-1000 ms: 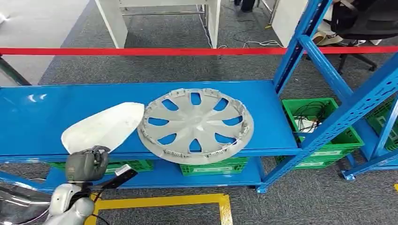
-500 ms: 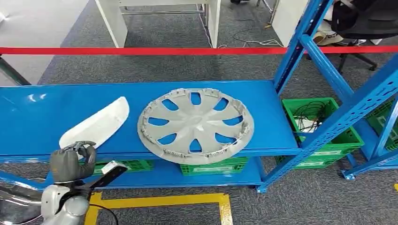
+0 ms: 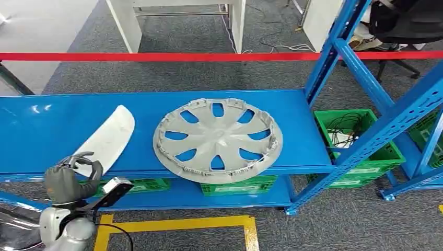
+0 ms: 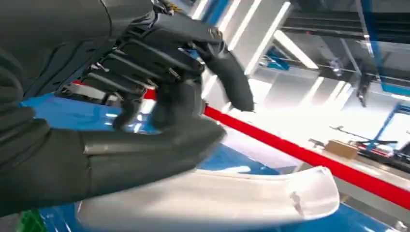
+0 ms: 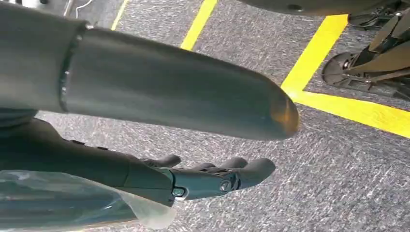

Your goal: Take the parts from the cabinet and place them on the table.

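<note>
The left hand (image 3: 70, 180) is open at the near end of the white curved part (image 3: 107, 138), which lies on the blue cabinet shelf (image 3: 47, 130), at its left side. The silver wheel cover (image 3: 218, 139) lies flat just to the right of it, apart. The right hand (image 5: 212, 176) holds nothing, fingers stretched out over the grey carpet (image 5: 338, 183).

— What moved?
— The left hand (image 3: 67, 180) has slid toward eight o'clock, open beside the white panel (image 3: 107, 138); the panel has swung from broad to narrow, away from the hubcap (image 3: 218, 139).
</note>
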{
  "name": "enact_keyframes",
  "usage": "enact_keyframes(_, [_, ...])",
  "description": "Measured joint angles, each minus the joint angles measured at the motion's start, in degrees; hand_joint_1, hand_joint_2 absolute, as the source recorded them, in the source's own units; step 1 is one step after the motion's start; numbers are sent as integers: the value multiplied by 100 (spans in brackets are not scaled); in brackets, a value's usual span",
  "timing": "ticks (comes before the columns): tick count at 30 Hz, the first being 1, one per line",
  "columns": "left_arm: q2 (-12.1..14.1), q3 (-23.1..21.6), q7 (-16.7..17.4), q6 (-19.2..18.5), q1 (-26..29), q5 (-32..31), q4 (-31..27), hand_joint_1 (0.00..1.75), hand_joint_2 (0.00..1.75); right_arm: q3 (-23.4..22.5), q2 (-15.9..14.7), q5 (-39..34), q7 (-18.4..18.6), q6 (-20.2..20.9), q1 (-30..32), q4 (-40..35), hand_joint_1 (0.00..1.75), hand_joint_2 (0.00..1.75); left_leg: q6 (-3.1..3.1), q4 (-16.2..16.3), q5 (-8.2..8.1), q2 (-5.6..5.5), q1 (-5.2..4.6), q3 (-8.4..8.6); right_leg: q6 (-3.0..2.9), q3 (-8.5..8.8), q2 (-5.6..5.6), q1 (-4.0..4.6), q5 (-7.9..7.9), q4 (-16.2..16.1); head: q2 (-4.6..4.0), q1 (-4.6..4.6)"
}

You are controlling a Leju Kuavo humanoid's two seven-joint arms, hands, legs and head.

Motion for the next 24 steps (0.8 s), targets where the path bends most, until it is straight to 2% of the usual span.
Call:
enact_keyframes(8, [-79, 103, -253, 0, 96, 116, -335, 0, 175, -44, 0, -2, -30, 0, 1, 6, 0, 0, 0, 0, 0, 0, 0, -2, 0, -2, 0, 0, 0, 0, 0, 0])
enact_keyframes(17, [-116, 129, -260, -2, 170, 107, -638, 0, 175, -70, 0, -7, -35, 0, 0, 11, 0, 0, 0, 0, 0, 0, 0, -2, 0, -2, 0, 0, 0, 0, 0, 2])
enact_keyframes(24, [-136, 109, -335, -2, 350, 15, -1187, 0, 175, -133, 0, -22, -35, 0, 3, 11, 0, 0, 0, 0, 0, 0, 0, -2, 0, -3, 0, 0, 0, 0, 0, 2])
